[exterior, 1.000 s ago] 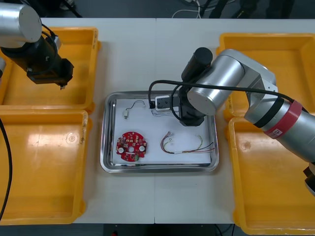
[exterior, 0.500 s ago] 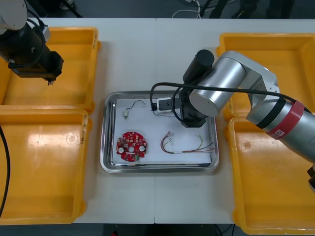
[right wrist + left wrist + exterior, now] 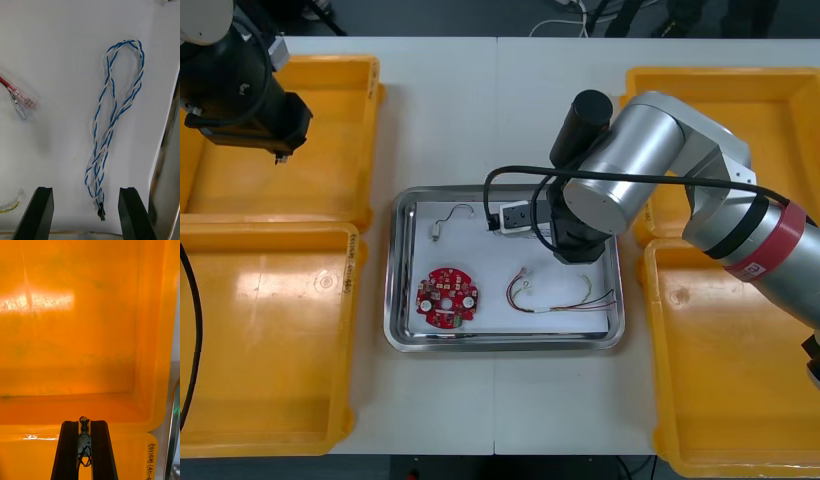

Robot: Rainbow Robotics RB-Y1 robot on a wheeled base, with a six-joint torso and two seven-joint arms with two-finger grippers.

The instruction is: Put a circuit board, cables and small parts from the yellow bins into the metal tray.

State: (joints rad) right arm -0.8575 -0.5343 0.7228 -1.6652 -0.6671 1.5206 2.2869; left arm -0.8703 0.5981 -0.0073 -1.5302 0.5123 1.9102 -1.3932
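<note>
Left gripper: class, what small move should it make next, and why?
Probably swing the left gripper toward the metal tray: its fingers are shut on a small metal part while it hangs over the far left yellow bin. The right gripper hangs open over the tray.

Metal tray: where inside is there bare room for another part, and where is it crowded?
Bare: white floor between circuit board and red and yellow cable. Crowded: far right corner, right gripper open over blue and white cable.
</note>
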